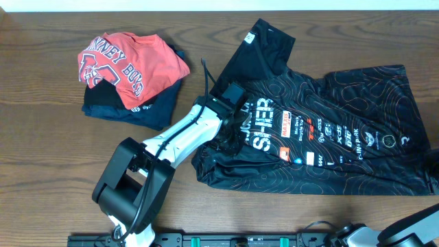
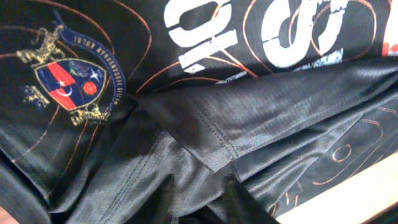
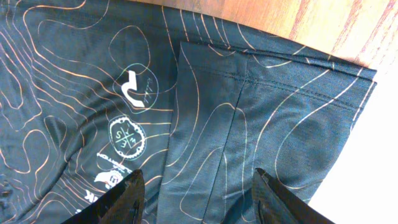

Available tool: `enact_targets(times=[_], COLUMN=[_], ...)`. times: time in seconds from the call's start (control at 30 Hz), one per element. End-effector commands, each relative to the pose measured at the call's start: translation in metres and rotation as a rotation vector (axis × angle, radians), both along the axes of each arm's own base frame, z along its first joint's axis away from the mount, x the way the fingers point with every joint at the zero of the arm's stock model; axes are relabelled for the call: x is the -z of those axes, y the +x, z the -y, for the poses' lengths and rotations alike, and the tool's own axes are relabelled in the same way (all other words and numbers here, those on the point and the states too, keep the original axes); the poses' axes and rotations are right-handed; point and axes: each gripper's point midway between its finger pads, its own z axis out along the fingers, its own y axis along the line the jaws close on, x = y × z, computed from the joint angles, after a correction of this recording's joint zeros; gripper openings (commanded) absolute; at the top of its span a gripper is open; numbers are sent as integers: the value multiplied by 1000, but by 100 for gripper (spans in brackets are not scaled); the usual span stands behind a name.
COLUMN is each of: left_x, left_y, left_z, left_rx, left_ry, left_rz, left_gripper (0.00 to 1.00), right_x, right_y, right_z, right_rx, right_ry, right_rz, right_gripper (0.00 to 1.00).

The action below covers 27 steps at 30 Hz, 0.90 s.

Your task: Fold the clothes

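The clothes, a black jersey (image 1: pixel 329 116) with thin contour lines and white lettering, lie spread over the right half of the table. My left gripper (image 1: pixel 232 103) reaches down onto its left part. In the left wrist view a bunched fold of the jersey (image 2: pixel 249 106) lies below the two dark fingers of the left gripper (image 2: pixel 202 196). My right gripper (image 3: pixel 199 186) hangs open over the jersey (image 3: pixel 249 118) near a folded edge with a stitched hem, its fingers wide apart and nothing between them. It shows partly at the right edge of the overhead view.
A red T-shirt (image 1: pixel 130 62) with white lettering lies on a folded navy garment (image 1: pixel 147 106) at the back left. The wooden table (image 1: pixel 41 137) is bare at the left and front. Part of the right arm (image 1: pixel 418 230) shows at the front right corner.
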Motion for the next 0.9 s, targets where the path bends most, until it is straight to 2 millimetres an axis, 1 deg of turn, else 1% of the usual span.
enact_targets(times=[0.0, 0.03, 0.07, 0.13, 0.27, 0.37, 0.47, 0.53, 0.63, 0.73, 0.8, 0.83, 0.87], left_x=[-2, -1, -1, -1, 5, 14, 22, 26, 30, 31, 31, 31, 30], left_y=[-3, -4, -5, -7, -8, -8, -10, -8, -7, -7, -7, -8, -8], left_z=[9, 12, 14, 18, 17, 10, 9, 11, 11, 11, 11, 11, 11], left_rx=[-3, 5, 13, 25, 31, 17, 15, 16, 16, 16, 16, 16, 16], left_ry=[-12, -16, -17, -21, -4, 41, 51, 49, 49, 50, 50, 50, 50], left_rz=[-4, 0, 3, 9, 13, 9, -6, -3, -4, -5, -5, -5, -7], left_gripper=[41, 48, 52, 54, 55, 55, 53, 47, 43, 34, 22, 12, 6], right_x=[-10, -10, -10, -10, -10, -10, -10, -10, -10, -10, -10, -10, -10], right_y=[5, 5, 5, 5, 5, 6, 6, 6, 6, 6, 6, 6, 6], right_z=[3, 3, 3, 3, 3, 3, 2, 2, 2, 2, 2, 2, 2], right_rx=[-17, -13, -11, -11, -11, -6, -7, -7, -7, -7, -7, -6, -6], right_ry=[-25, -23, -22, -22, -21, -18, -17, -17, -17, -17, -17, -17, -17], right_rz=[21, 21, 22, 22, 22, 24, 25, 26, 26, 26, 25, 26, 26], right_gripper=[53, 54, 54, 54, 53, 53, 53, 52, 52, 52, 52, 52, 52])
